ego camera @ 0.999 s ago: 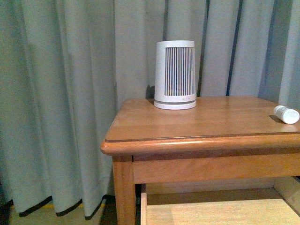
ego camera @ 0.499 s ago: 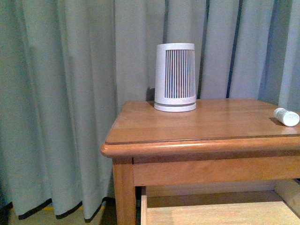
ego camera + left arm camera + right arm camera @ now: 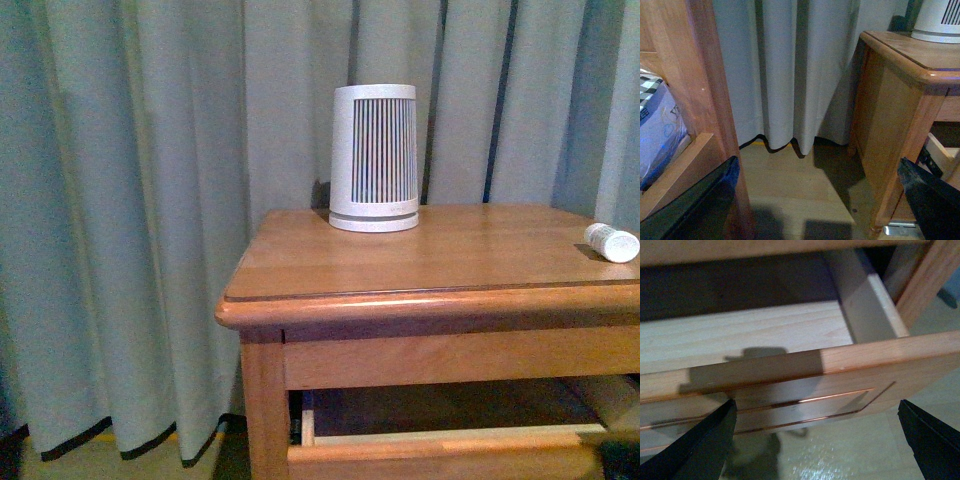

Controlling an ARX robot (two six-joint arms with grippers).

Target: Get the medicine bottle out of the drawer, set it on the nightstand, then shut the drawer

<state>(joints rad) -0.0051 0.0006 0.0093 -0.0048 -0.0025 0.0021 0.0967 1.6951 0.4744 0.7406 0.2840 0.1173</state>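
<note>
The medicine bottle (image 3: 611,242) lies on its side on the nightstand (image 3: 420,260), near the top's right edge. The drawer (image 3: 440,448) stands partly open below the top. In the right wrist view its pale wood inside (image 3: 740,335) holds nothing that I can see, and its orange-brown front (image 3: 790,385) shows the recessed panel; the knob is out of view. My right gripper (image 3: 815,445) is open and empty just in front of the drawer front. My left gripper (image 3: 815,210) is open and empty well above the floor, in front of the nightstand's left side (image 3: 895,115).
A large white ribbed cylinder (image 3: 374,158) stands at the back of the nightstand top. Grey curtains (image 3: 150,200) hang behind. In the left wrist view another wooden frame (image 3: 695,100) with a blue-white package stands close to the gripper, with wooden floor (image 3: 800,175) between it and the nightstand.
The drawer has slid inward: its pale inside filled the bottom of the front view before, and now its front's top edge shows there with a dark gap above. The bottle has not moved.
</note>
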